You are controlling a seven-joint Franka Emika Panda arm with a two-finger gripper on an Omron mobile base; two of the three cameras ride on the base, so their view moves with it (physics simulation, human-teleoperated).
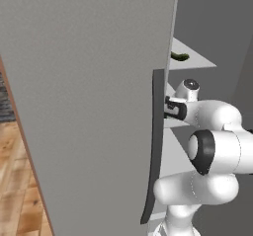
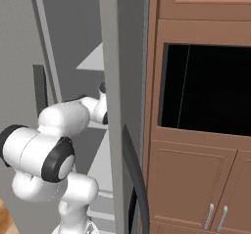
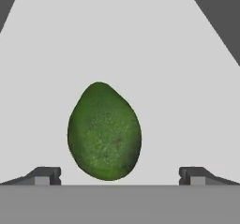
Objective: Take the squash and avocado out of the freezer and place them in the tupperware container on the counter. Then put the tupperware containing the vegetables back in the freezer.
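Reaching into the freezer [image 1: 89, 106], your wide-open gripper [image 3: 119, 175] frames the avocado [image 3: 104, 131]; descend centered, probably not yet touching, then close.

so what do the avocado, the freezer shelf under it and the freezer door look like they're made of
Avocado: organic skin, dark green, finely speckled and dull, no shine.
Shelf: smooth pale grey, flat and matte; probably plastic or painted metal, the look leaves it open.
Freezer door: flat matte grey panel, likely painted metal, with a dark curved handle.
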